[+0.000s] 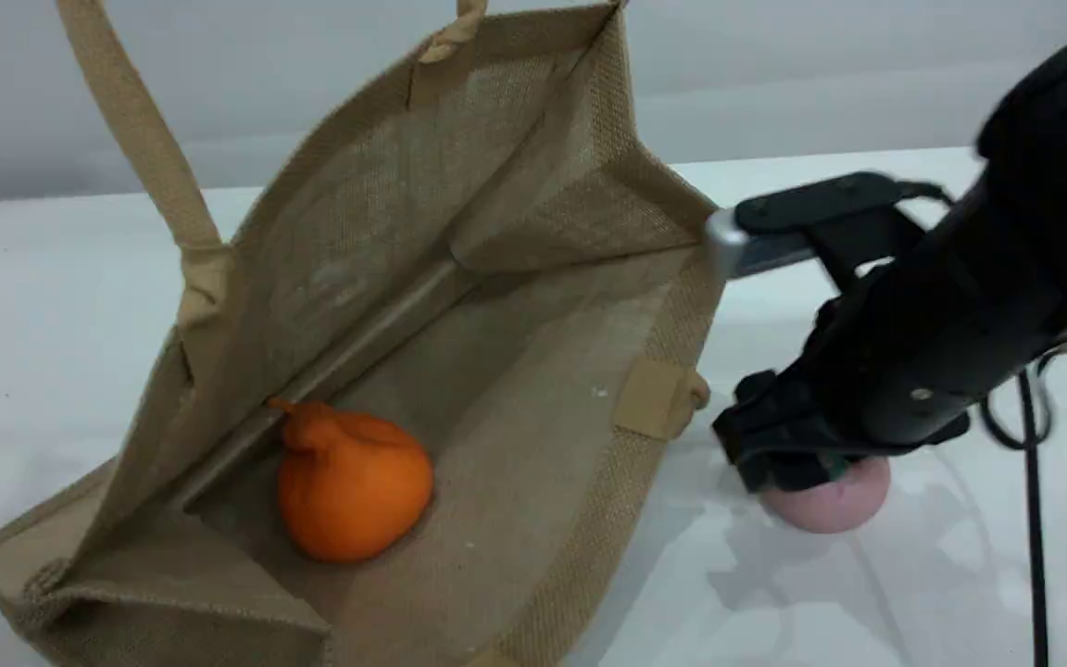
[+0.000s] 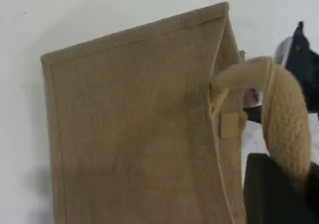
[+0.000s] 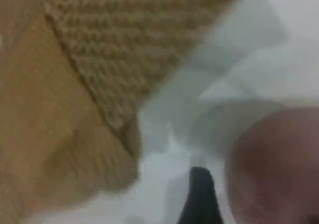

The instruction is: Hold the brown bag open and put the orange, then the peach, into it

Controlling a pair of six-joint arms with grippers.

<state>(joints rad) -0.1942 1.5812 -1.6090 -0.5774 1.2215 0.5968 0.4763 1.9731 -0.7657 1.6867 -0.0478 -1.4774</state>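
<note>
Your left claw (image 2: 277, 186) is clamped on the handle (image 2: 286, 119), holding the brown bag (image 1: 376, 204) open. The orange (image 1: 353, 482) lies inside. Your right claw (image 1: 793, 463) sits over the peach (image 1: 834, 508) on the table (image 1: 867, 602) beside the bag; you cannot tell whether it grips.

The large tan-brown jute bag (image 1: 385, 204) has a coarse woven texture all over, with denser ribbed weave in bands along its rims. Inside, the panels look slightly paler and greyer than the sandy outer face. Its thick rope-like handles (image 1: 140, 130) are a lighter beige, fixed with plain beige patches. The knobbed toy orange (image 1: 353, 486) is a bright, even orange. The round toy peach (image 1: 834, 508) is pale pink. The right gripper (image 1: 807, 474) is black, fingers (image 3: 198, 199) included, with a silvery-grey metal bracket (image 1: 728, 245) and a black cable (image 1: 1034, 519). The worktop (image 1: 52, 306) is plain white, and the wall (image 1: 774, 83) is flat grey.
</note>
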